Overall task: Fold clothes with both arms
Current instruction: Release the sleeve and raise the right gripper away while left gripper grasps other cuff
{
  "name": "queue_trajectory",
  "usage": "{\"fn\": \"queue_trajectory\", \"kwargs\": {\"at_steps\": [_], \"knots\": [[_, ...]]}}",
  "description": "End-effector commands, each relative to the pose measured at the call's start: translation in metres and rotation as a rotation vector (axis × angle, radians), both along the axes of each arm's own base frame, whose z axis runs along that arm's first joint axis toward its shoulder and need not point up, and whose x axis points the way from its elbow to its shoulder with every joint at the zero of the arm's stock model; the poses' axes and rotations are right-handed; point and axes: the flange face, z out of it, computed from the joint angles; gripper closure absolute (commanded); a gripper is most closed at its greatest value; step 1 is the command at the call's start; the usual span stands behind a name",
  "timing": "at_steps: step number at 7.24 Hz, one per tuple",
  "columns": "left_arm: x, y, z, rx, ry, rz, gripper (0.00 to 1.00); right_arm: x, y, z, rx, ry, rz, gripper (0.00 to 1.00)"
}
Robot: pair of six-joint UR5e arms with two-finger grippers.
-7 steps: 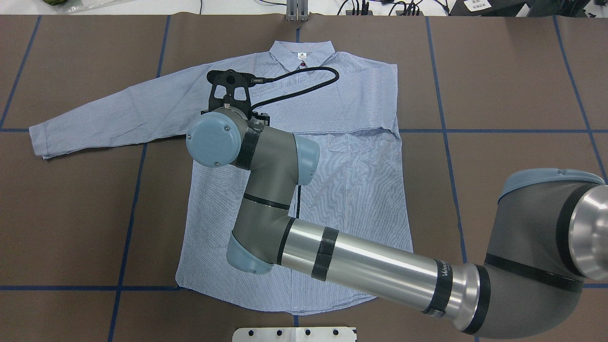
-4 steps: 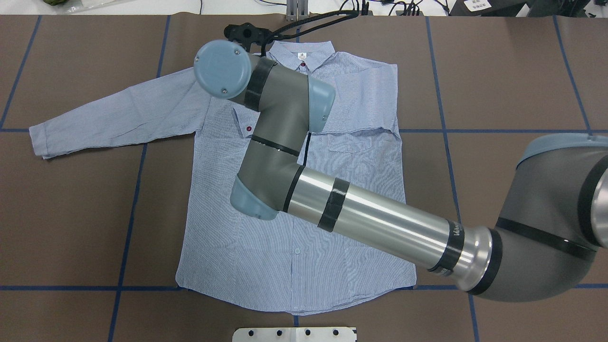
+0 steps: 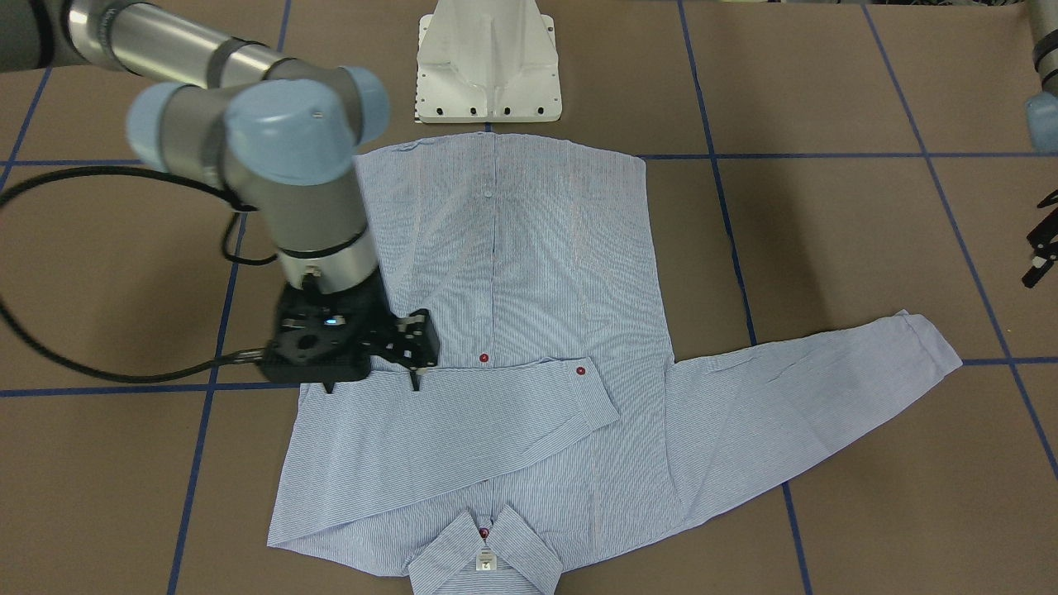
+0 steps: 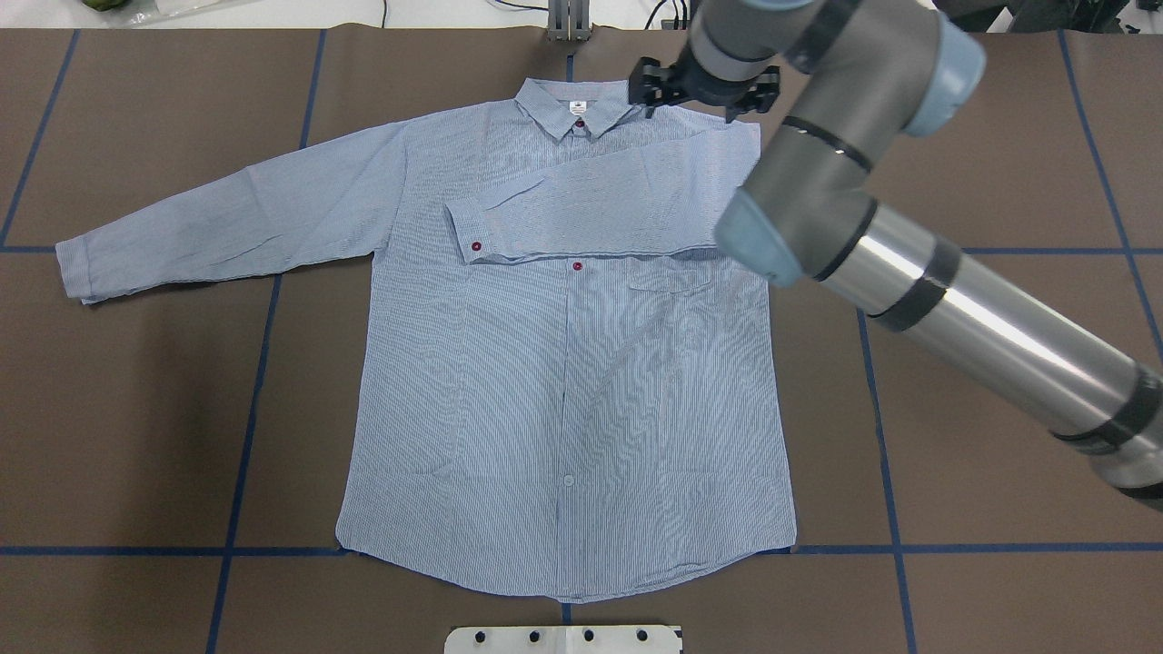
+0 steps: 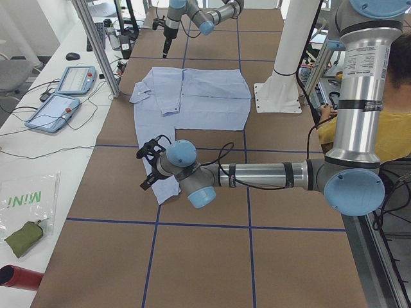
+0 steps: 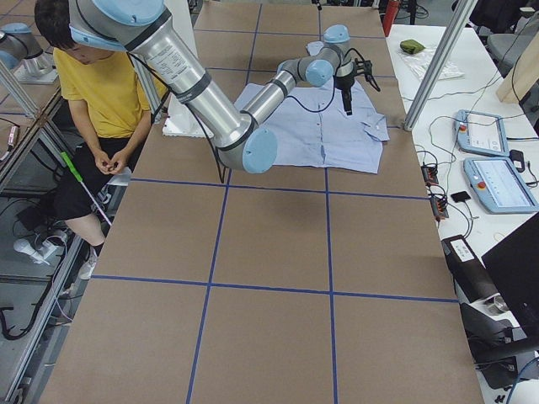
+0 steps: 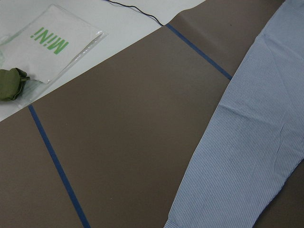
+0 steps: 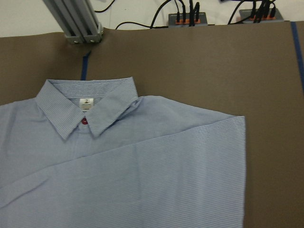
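Bag (image 7: 52, 42) reads "MiNi"; shirt (image 4: 563, 381) collar label (image 8: 86, 101) illegible; left claw (image 5: 144, 171) spread; right claw (image 3: 411, 376) spread too.

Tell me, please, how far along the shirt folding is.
Done: the sleeve on the robot's right lies folded across the chest of the shirt. In hand: nothing visibly; the right gripper hovers by that shoulder. Left: the other sleeve lies spread out, and the body is unfolded.

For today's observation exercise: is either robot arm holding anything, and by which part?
Nothing seems held. The shirt lies flat; the right gripper hangs over its folded sleeve, the left gripper near the other cuff, neither gripping cloth.
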Motion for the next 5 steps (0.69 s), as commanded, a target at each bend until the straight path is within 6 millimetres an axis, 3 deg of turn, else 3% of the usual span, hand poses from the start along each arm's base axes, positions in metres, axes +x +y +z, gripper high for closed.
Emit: {"fn": "queue_trajectory", "kwargs": {"at_steps": [1,3,4,5], "knots": [[0.065,0.013,0.026,-0.108,0.075,-0.049,0.00,0.141,0.017,0.087,0.075,0.007,-0.125,0.00],[0.082,0.042,0.066,-0.144,0.097,-0.098,0.00,0.249,0.040,0.179,0.114,0.004,-0.200,0.00],[0.099,0.054,0.079,-0.234,0.177,-0.114,0.00,0.287,0.056,0.214,0.125,-0.014,-0.197,0.00],[0.110,0.058,0.082,-0.288,0.219,-0.148,0.02,0.315,0.060,0.219,0.138,-0.051,-0.174,0.00]]}}
